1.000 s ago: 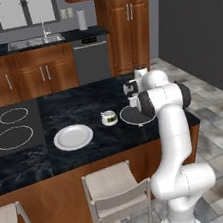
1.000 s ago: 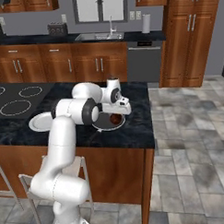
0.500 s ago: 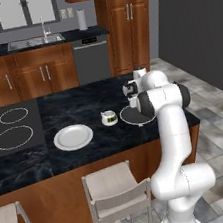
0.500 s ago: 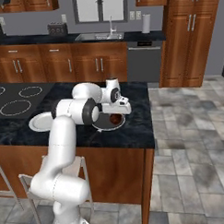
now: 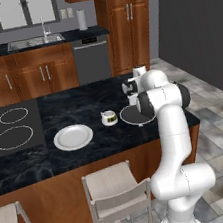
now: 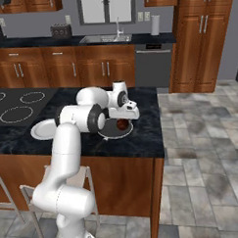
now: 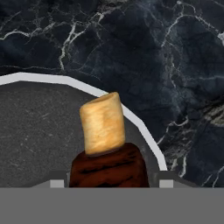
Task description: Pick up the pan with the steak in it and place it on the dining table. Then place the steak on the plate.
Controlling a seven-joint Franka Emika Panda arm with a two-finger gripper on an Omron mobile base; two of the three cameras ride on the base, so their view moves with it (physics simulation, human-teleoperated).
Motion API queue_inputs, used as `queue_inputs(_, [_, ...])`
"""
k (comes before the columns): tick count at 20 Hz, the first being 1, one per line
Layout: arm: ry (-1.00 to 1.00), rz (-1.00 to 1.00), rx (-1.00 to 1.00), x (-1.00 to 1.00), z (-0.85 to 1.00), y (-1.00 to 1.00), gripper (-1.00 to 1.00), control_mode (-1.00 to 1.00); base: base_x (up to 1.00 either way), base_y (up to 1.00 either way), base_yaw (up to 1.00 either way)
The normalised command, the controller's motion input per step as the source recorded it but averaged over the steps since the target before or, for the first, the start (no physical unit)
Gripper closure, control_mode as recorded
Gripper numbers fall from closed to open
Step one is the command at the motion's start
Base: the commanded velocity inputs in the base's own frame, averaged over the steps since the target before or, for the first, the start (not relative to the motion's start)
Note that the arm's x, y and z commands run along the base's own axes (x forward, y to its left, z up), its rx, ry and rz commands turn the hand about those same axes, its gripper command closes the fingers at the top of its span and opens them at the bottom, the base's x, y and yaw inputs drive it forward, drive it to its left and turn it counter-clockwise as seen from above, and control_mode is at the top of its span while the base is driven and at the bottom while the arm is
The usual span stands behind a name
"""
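Note:
The pan [image 5: 128, 117] [image 6: 108, 131] [image 7: 35, 127] lies flat on the dining table [image 5: 77, 106] [image 6: 147, 135], near its right end. In it sits the steak [image 6: 122, 124] [image 7: 109, 168], reddish brown with a pale tan lump on top. My gripper [image 5: 132, 99] [image 6: 124, 118] [image 7: 111, 183] reaches down into the pan and is open. Its fingertips [image 7: 57, 183] flank the steak closely, with a thin gap on each side. The white plate [image 5: 73, 137] [image 6: 42, 129] lies bare on the same top, to the left of the pan.
A small white cup [image 5: 108, 117] stands between plate and pan. Burner rings [image 5: 14, 137] mark the table's left part. Stools [image 5: 115, 191] stand at the near side. The table's right edge [image 6: 158, 139] is close to the pan. A sink counter [image 5: 32, 43] runs behind.
The jaws have narrowed around the steak. The arm, pan and plate have stayed where they were.

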Motion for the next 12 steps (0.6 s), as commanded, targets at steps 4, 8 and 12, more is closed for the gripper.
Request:
queue_inputs(4, [0.05, -0.05, 0.00, 0.17, 0.42, 0.05, 1.00, -1.00, 0.00, 0.00, 0.00])
queue_inputs(8, [0.03, -0.01, 0.00, -0.05, 0.55, 0.06, 1.00, -1.00, 0.00, 0.00, 0.00])
queue_inputs(12, [0.01, 0.05, 0.00, -0.61, 0.33, 0.00, 1.00, -1.00, 0.00, 0.00, 0.00])
